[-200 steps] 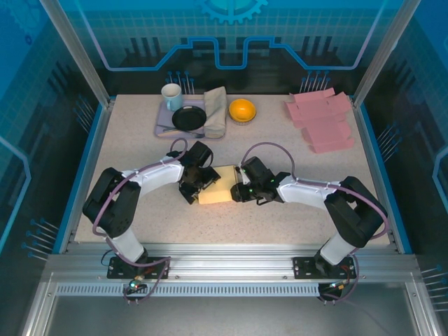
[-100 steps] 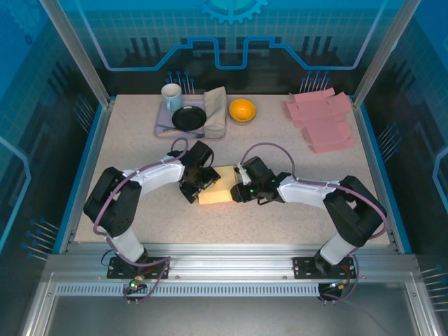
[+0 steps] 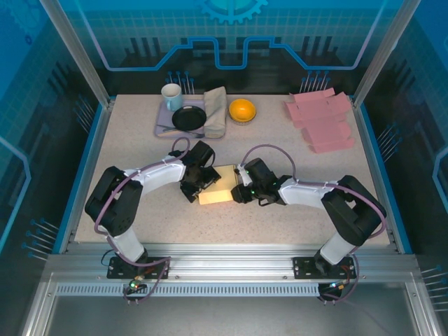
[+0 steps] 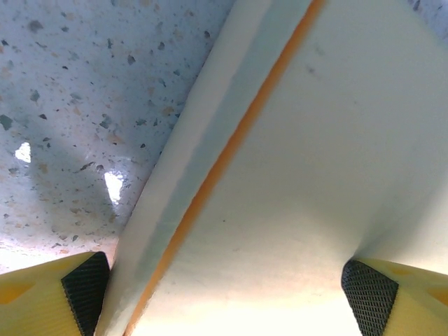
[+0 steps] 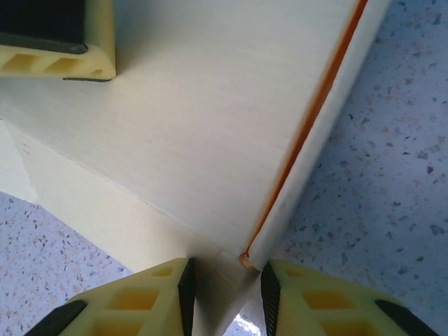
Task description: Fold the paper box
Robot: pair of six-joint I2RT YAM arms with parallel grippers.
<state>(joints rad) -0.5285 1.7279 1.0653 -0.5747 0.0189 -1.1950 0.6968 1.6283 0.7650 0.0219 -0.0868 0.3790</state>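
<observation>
The pale yellow paper box lies mid-table between both arms, its lid down and an orange seam showing along one edge. My left gripper stands open, wide across the box's left end. One of its fingertips rests on the lid, and the other fingertip sits by the side wall. That lid-side finger also appears from the right wrist as a yellow finger on the box top. My right gripper is partly open on the box's near corner flap, pinched between its pads.
A stack of flat pink box blanks lies at the back right. At the back left a tray holds a mug, a black plate and a folded cloth. An orange bowl sits beside it.
The right gripper has closed a little further on the box corner and edged slightly toward the box. The left gripper and box have barely moved.
</observation>
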